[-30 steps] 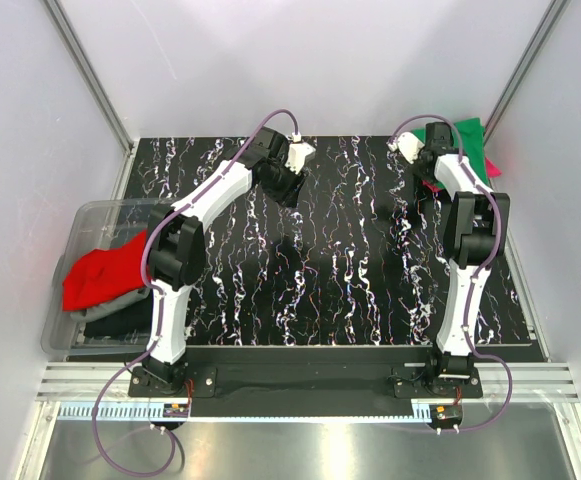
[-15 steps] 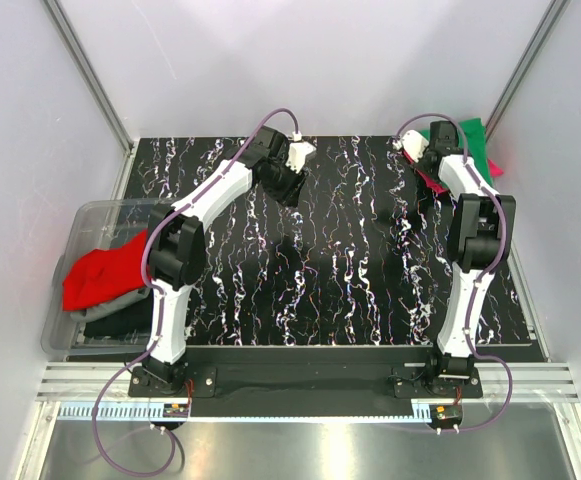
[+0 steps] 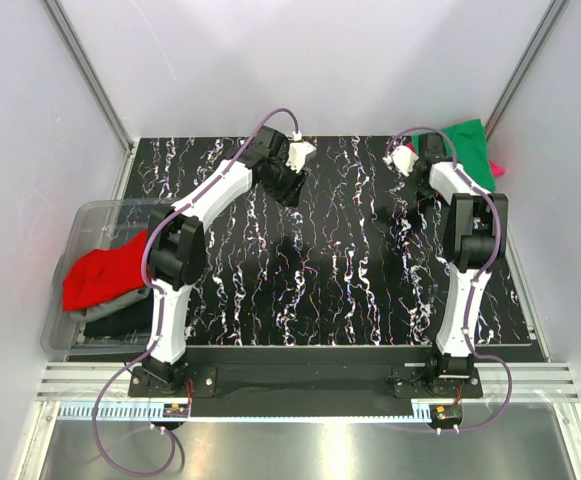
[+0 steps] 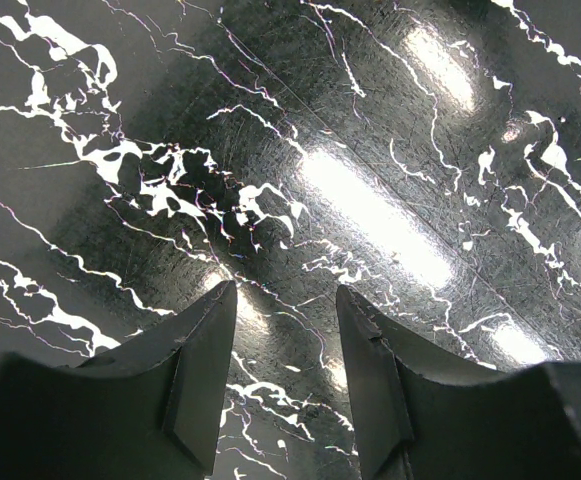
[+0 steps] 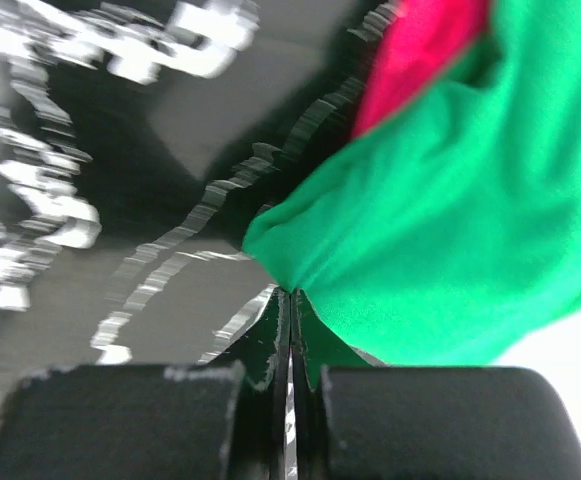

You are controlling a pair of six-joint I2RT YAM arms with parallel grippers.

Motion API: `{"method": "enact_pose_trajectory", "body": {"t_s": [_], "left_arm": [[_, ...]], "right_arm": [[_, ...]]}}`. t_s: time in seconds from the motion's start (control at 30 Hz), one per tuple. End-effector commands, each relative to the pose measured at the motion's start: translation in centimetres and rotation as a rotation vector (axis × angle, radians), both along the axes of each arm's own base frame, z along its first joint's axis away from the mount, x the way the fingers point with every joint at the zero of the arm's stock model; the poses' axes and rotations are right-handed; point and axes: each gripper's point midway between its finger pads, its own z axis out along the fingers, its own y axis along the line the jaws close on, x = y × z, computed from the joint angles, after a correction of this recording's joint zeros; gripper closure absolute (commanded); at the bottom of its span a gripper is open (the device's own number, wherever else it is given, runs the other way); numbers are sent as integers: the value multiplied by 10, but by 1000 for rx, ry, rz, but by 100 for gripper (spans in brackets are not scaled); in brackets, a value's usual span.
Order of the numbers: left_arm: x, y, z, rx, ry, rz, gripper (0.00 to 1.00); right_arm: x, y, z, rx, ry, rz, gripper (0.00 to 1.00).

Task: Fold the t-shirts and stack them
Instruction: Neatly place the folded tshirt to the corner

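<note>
White walls enclose a black marbled surface (image 3: 320,280).

Placement: the green shirt (image 5: 450,220) lies bunched in the far right corner, partly over a pink shirt (image 5: 420,50). A red shirt (image 3: 105,272) rests on a dark shirt (image 3: 110,322) in the bin (image 3: 82,222) off the left edge. None of them looks folded, so the task appears to be at its first step.

Right tool (image 5: 291,300): fingers pressed together, with a fold at the green shirt's near edge gathered at their tips. It appears to be pinching that edge, probably to draw the shirt out of the corner onto open surface, where there is room to fold.

Left tool (image 4: 285,370): fingers spread, nothing between them, hanging over bare surface at centre back. It seems to be parked there, ready to take the shirt's other side.

Change: compared with a second ago, the right wrist sits slightly nearer the front and the green shirt lies differently, now covering more of the pink one. The left arm and the bin's contents show no change.
</note>
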Motion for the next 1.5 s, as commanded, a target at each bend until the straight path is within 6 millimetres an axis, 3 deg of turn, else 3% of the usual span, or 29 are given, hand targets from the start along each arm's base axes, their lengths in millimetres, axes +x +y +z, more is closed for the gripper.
{"method": "enact_pose_trajectory", "body": {"t_s": [0.0,0.47,0.57,0.7,0.77,0.8,0.87,0.9,0.97,1.0,1.07,1.1,1.13,1.17,1.23,1.27,1.33,1.4,1.43,1.47], "left_arm": [[4,-9,19,-46,-40,-17,50],[3,-8,24,-42,-56,-19,50],[4,-10,25,-45,-57,-21,50],[5,-11,28,-51,-62,-21,50],[6,-11,30,-53,-67,-21,50],[6,-10,31,-53,-68,-18,50],[7,-10,35,-56,-76,-18,50],[8,-9,36,-57,-79,-14,50],[8,-10,46,-69,-96,-15,49],[8,-8,48,-72,-96,-14,49],[8,-7,55,-83,-106,-14,49],[7,-7,56,-87,-105,-12,48],[7,-5,55,-89,-99,-8,48],[6,-5,54,-95,-90,-3,47],[11,-3,57,-122,-71,27,45],[14,-3,54,-160,-33,43,42],[29,-8,64,-238,-32,70,36],[40,-15,54,-323,46,117,29],[46,-21,57,-358,46,113,27],[50,-28,47,-392,73,96,25]], "right_arm": [[-8,45,14,52,2,58,100],[0,117,39,116,-29,144,100],[-7,132,47,128,-23,165,100],[-18,135,47,127,-2,157,100],[-24,133,49,133,-3,137,92],[-25,134,52,148,-12,118,76],[-17,132,79,177,-87,69,64],[-13,129,91,222,-126,5,60],[7,105,137,307,-259,-106,50],[19,77,170,425,-357,-234,45],[29,58,187,547,-422,-356,43],[32,33,192,577,-448,-411,43],[37,27,201,627,-465,-408,43],[38,4,191,640,-457,-447,43],[43,-3,185,707,-436,-443,43],[41,-20,167,733,-397,-492,44],[44,-30,160,769,-380,-511,43],[43,-47,147,821,-365,-577,39],[42,-44,142,863,-342,-568,38],[42,-45,136,886,-327,-576,38]]}}
